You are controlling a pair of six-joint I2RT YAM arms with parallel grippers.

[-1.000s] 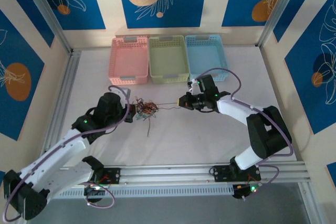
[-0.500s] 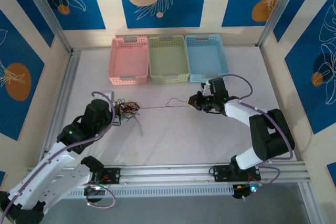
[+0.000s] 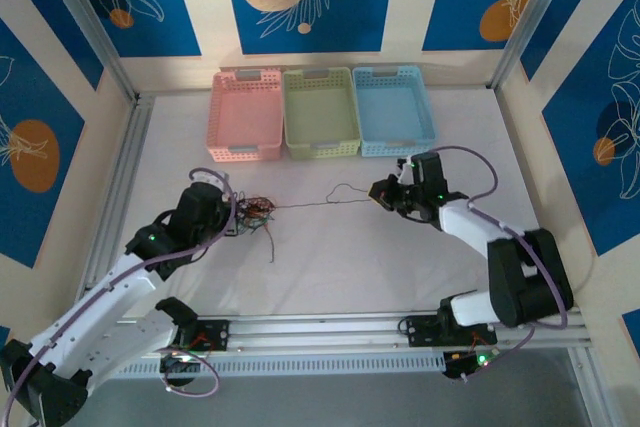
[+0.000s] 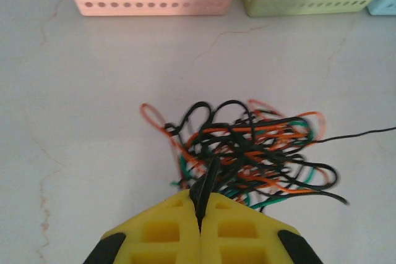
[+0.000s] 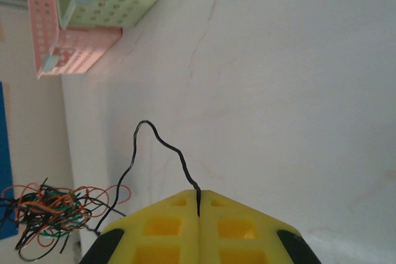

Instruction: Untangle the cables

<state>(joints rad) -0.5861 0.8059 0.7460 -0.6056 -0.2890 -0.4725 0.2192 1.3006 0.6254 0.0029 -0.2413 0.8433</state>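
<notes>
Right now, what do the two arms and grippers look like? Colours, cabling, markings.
Left arm and right arm: white link shells, black joint housings, a thin purple cable looping alongside, a small green light on a joint. Left gripper and right gripper: yellow, blocky, with square recesses, black behind. No lettering legible.

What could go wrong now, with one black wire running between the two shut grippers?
The black wire is pinched only at the tip of the right gripper, so more pull may slip it out. Its other end runs into the tangle held by the left gripper; pulling may tighten knots instead of freeing it.
</notes>
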